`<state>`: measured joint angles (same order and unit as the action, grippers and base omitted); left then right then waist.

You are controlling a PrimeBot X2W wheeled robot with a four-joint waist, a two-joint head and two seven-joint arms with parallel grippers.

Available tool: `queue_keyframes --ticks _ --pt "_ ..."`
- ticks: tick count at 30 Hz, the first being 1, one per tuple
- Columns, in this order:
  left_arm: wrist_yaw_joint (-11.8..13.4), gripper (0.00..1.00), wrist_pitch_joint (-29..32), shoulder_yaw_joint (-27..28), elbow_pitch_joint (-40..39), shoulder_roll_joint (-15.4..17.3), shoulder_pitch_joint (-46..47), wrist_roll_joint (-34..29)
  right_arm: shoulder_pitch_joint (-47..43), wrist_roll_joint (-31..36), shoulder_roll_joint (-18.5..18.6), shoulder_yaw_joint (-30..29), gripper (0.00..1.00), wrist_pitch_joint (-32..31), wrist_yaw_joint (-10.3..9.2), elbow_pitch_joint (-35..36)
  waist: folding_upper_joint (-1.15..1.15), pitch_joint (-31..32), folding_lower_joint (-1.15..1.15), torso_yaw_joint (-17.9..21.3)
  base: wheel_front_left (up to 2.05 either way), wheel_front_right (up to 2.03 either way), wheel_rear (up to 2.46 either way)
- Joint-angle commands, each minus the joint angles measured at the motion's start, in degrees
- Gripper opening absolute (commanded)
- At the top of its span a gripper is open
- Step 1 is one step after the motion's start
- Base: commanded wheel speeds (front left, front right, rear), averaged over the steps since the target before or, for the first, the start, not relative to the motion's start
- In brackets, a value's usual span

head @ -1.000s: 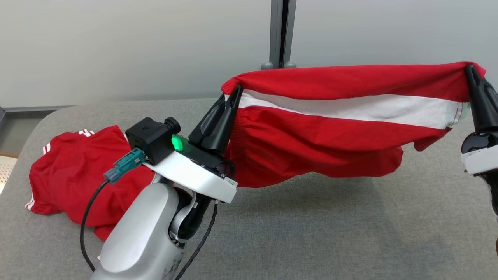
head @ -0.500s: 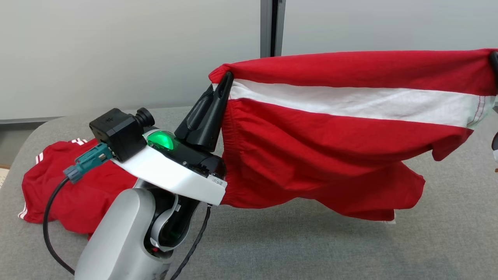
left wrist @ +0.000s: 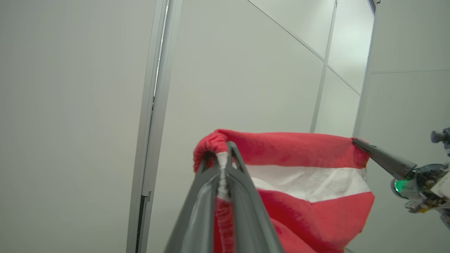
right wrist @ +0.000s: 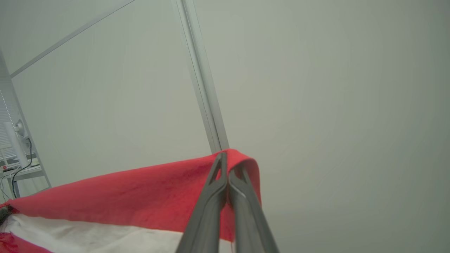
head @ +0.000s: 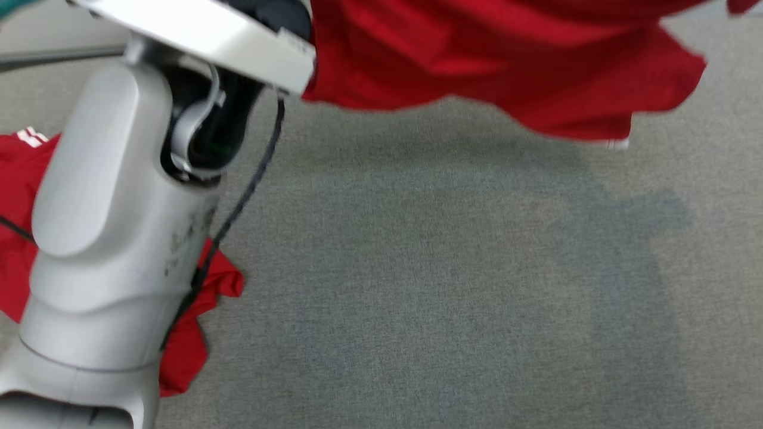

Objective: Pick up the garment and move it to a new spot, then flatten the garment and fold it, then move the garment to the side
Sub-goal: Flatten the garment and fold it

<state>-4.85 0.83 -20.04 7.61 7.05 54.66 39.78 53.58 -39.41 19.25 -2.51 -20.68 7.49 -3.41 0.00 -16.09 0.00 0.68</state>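
Observation:
The garment is red with a broad white band. It hangs stretched in the air between both grippers, and its loose lower hem dangles above the grey table in the head view. My left gripper is shut on one top corner of the garment. My right gripper is shut on the other top corner, with red cloth running off to its left. The left wrist view also catches the right gripper pinching the far corner. My left forearm rises at the left of the head view.
A second red garment with white stripes lies crumpled on the table at the left, partly behind my left forearm. Pale wall panels with a grey metal post stand behind the table. The hanging garment's shadow falls on the table's middle.
The head camera has moved, so the table looks larger and the garment's top has passed that view's upper edge. Both grippers have lifted the stretched garment higher.

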Motion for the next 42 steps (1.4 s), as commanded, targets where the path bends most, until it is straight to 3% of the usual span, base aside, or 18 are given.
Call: queue_keyframes --ticks 1,8,20,30,42 --pt "-0.5 0.00 -1.5 0.5 2.7 0.3 3.6 -1.0 3.3 0.8 -0.1 0.6 0.00 2.3 0.01 -2.7 0.00 -9.6 0.00 1.9 0.00 0.00 0.00" --pt "-2.2 0.00 -9.5 -0.8 14.8 -0.7 15.7 -2.8 14.8 1.5 -0.9 7.1 0.00 14.3 0.01 -14.5 0.00 -15.6 0.00 1.8 0.00 0.00 0.00" --pt "-2.6 0.00 -15.7 -11.8 29.7 0.5 7.6 -3.0 5.7 -5.9 -1.4 19.8 0.00 23.9 0.01 -31.7 0.00 -15.4 0.00 1.2 0.00 0.00 0.00" --pt "-2.7 0.00 -16.1 -14.4 29.4 1.7 -3.9 -3.9 -1.8 -13.2 2.6 28.0 0.00 21.1 0.01 -37.7 0.00 -9.1 0.00 0.0 0.00 0.00 0.00" --pt "-2.7 0.00 -16.1 -20.4 29.0 2.4 -15.0 -7.3 -9.2 -19.9 8.5 36.1 0.00 15.3 0.01 -38.6 0.00 -1.3 0.00 -1.0 0.00 0.00 0.00"
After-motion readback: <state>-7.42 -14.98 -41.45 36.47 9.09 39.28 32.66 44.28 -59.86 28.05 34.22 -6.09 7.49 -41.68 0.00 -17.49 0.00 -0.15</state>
